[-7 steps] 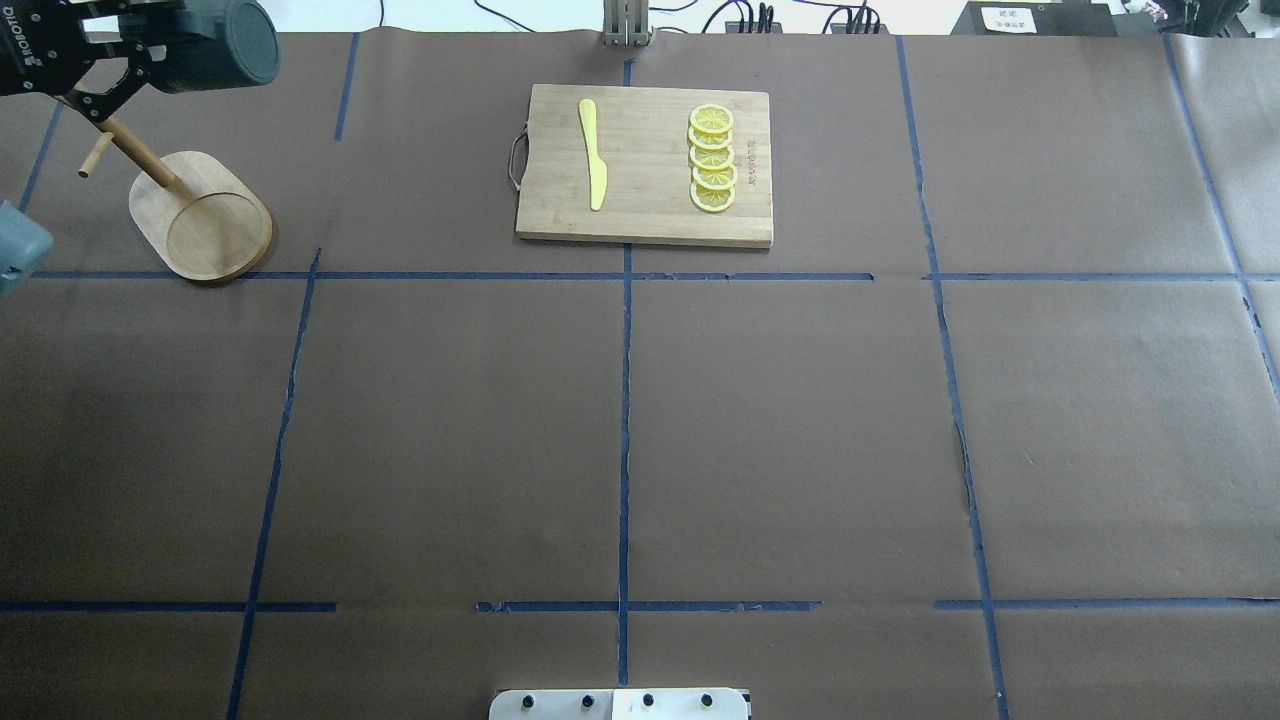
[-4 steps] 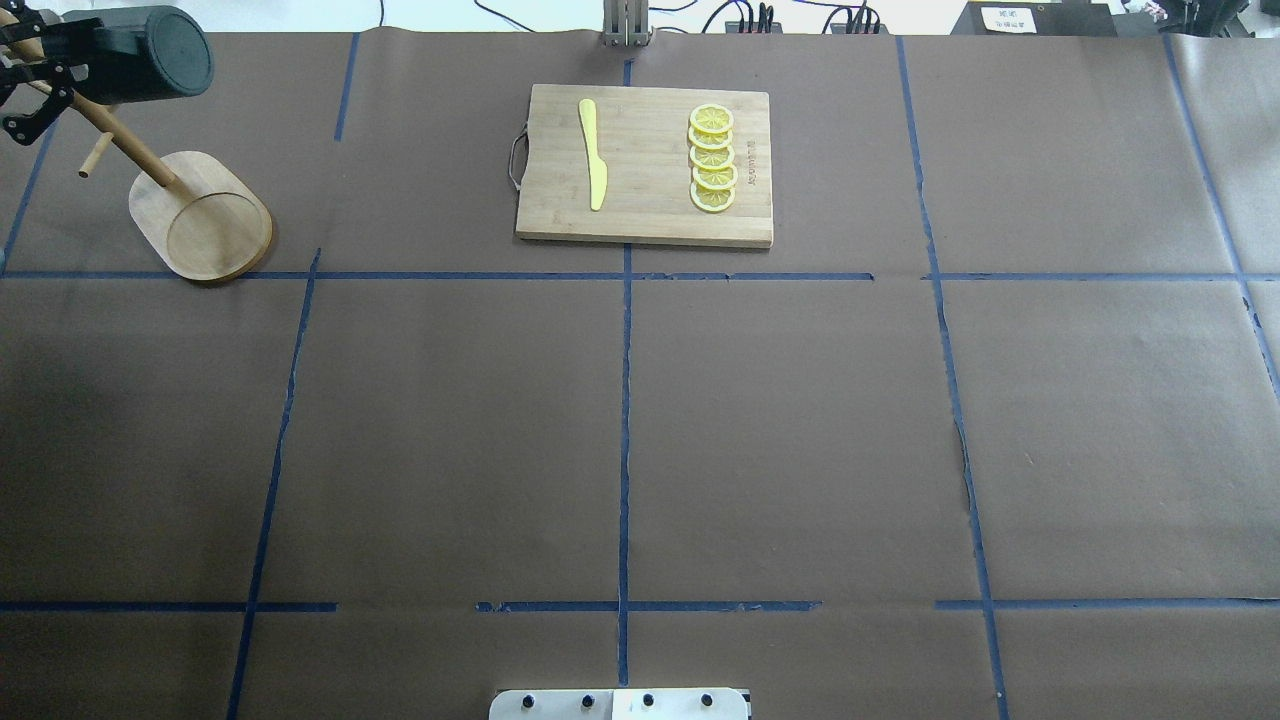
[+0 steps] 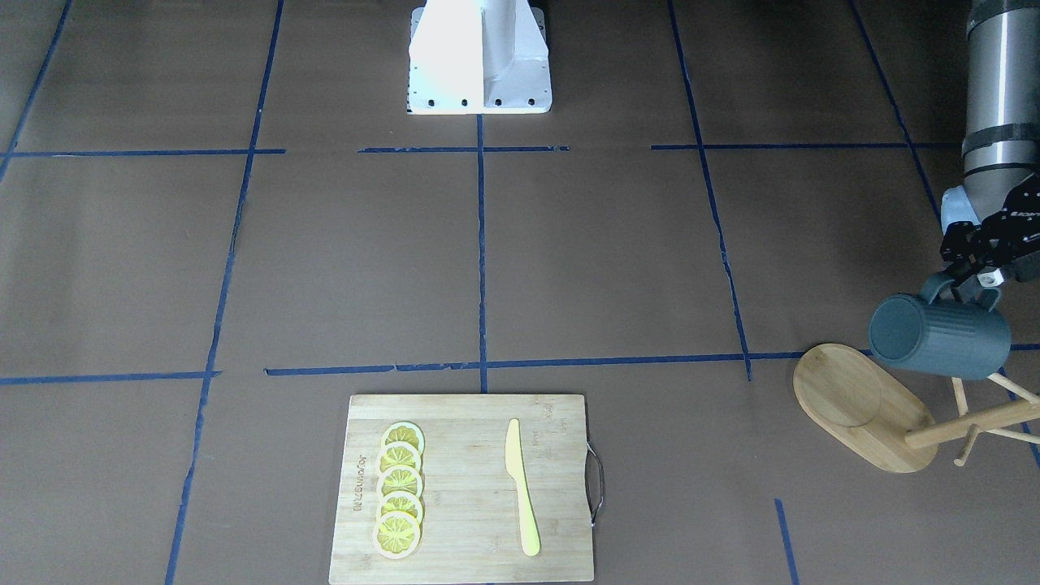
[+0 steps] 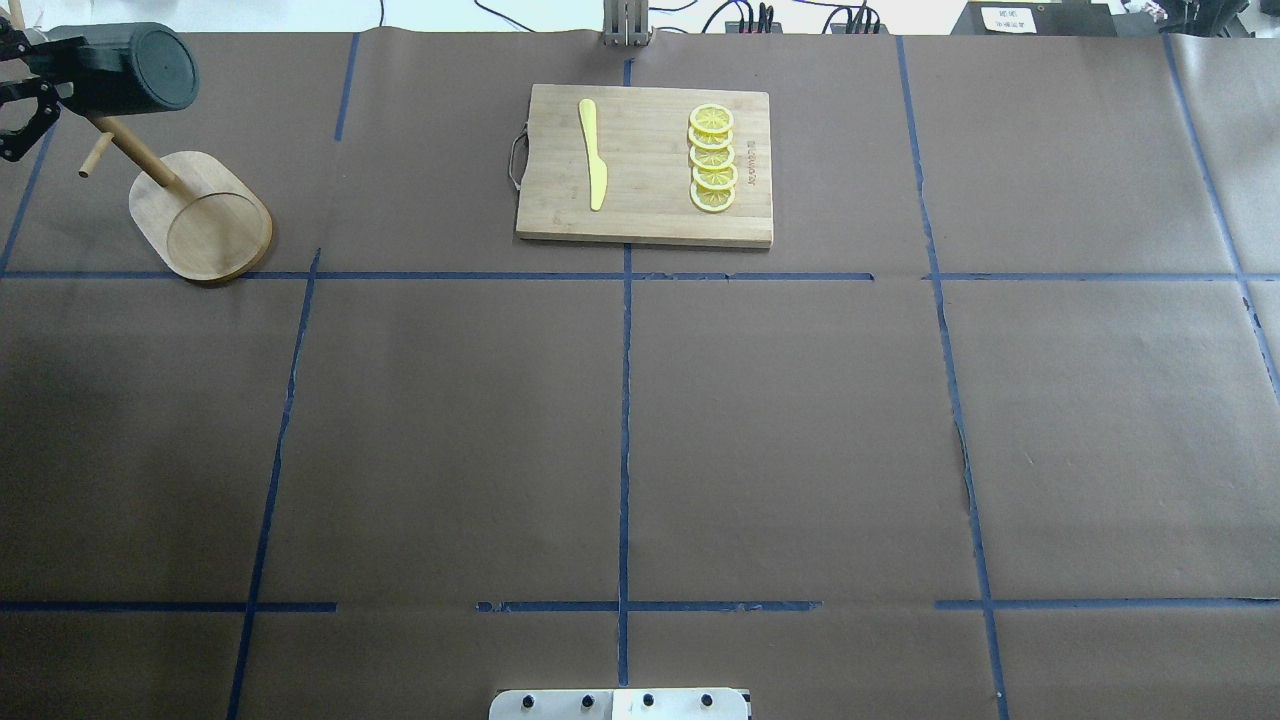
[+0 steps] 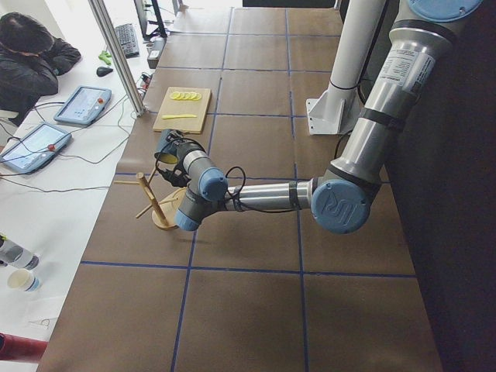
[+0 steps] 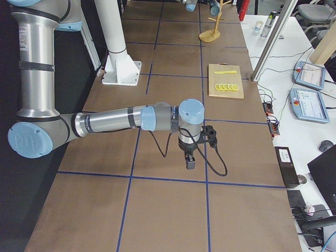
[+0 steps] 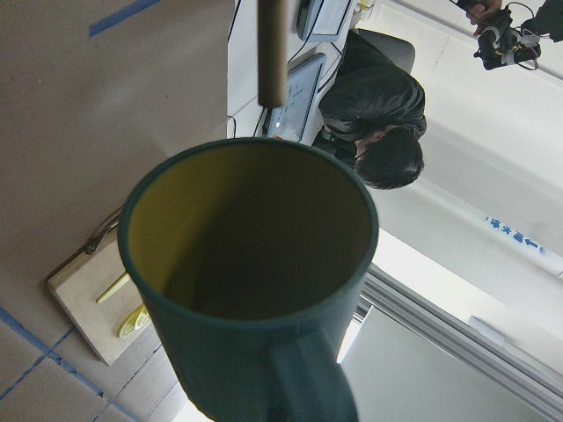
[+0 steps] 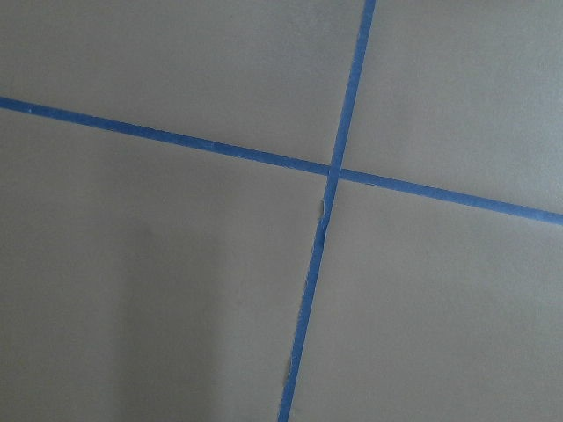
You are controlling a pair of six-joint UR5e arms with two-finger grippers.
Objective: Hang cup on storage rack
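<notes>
The dark teal cup (image 4: 130,70) lies on its side in the air, held by its handle in my left gripper (image 3: 971,280), which is shut on it. It hovers over the top of the bamboo storage rack (image 4: 200,215), just above the pegs (image 3: 979,418). The left wrist view looks into the cup's yellow interior (image 7: 246,255), with a peg end (image 7: 273,53) just beyond the rim. My right gripper (image 6: 190,160) shows only in the exterior right view, low over bare table far from the rack; I cannot tell whether it is open or shut.
A bamboo cutting board (image 4: 645,215) with a yellow knife (image 4: 593,155) and several lemon slices (image 4: 712,158) lies at the far middle of the table. The robot's base (image 3: 479,57) is at the near edge. An operator (image 5: 31,62) sits beyond the table's end.
My left gripper has carried the cup leftward and slightly down in the overhead view, closer over the rack's top. The rack and the cutting board have not moved.
</notes>
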